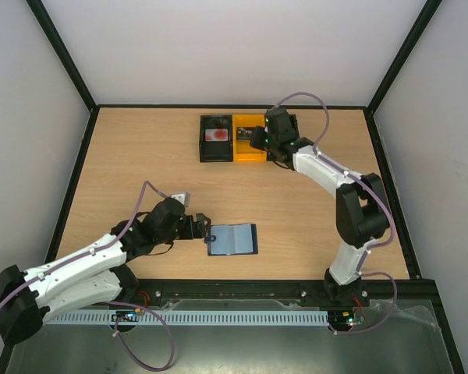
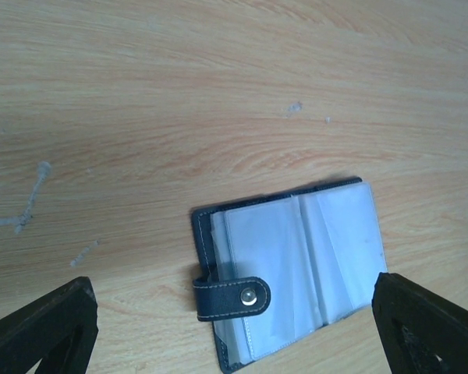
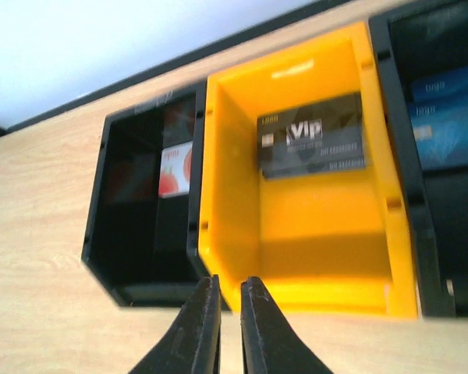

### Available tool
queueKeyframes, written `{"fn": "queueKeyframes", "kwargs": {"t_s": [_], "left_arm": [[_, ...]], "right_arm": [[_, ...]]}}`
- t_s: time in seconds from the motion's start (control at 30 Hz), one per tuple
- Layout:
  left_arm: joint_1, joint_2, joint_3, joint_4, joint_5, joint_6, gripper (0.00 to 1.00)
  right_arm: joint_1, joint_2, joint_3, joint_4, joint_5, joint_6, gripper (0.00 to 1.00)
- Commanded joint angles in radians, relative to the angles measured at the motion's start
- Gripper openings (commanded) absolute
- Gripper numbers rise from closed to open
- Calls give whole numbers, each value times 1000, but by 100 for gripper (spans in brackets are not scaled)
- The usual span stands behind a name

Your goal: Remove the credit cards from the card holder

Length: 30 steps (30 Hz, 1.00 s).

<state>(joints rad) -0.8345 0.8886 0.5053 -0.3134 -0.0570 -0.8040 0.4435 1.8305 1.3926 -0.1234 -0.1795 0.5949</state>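
The card holder (image 1: pixel 232 239) lies open and flat on the table, dark navy with pale pockets (image 2: pixel 296 265) and a snap tab (image 2: pixel 230 298) folded over its left edge. No card shows in its pockets. My left gripper (image 1: pixel 205 230) is open and hovers low at the holder's left edge, one finger on each side of it (image 2: pixel 232 312). Credit cards lie in the boxes at the back: a black one (image 3: pixel 312 136), blue ones (image 3: pixel 448 117) and a red-and-white one (image 3: pixel 174 169). My right gripper (image 3: pixel 229 282) hangs over the yellow box's near rim, its jaws almost touching and holding nothing.
A black box (image 1: pixel 216 152) and a yellow box (image 1: pixel 249 153) stand side by side at the table's far edge. Another black box (image 3: pixel 429 234) sits right of the yellow one, under my right arm (image 1: pixel 327 167). Bare wood lies between the boxes and the holder.
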Motion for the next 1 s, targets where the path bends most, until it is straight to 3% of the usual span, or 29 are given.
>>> {"fn": "queueKeyframes", "kwargs": {"t_s": [0.0,0.27,0.53,0.73,0.97], "left_arm": [[5,35,39,0,74,22,95],[5,97,9,177,198,3,88],[5,181,-94,476,347,-86,89],[7,256,-146,638,434,-129,95],[6,337,-167,727,483,-170,95]], "right_arm": [[30,-123,-158,32,-32,83,11],[111,-372,-460,42,-97,124,22],[240,-579,-736,174,-117,249,22],[385,-601,-887,311,-109,370,22],[518,-523,-953,442,-104,454,18]]}}
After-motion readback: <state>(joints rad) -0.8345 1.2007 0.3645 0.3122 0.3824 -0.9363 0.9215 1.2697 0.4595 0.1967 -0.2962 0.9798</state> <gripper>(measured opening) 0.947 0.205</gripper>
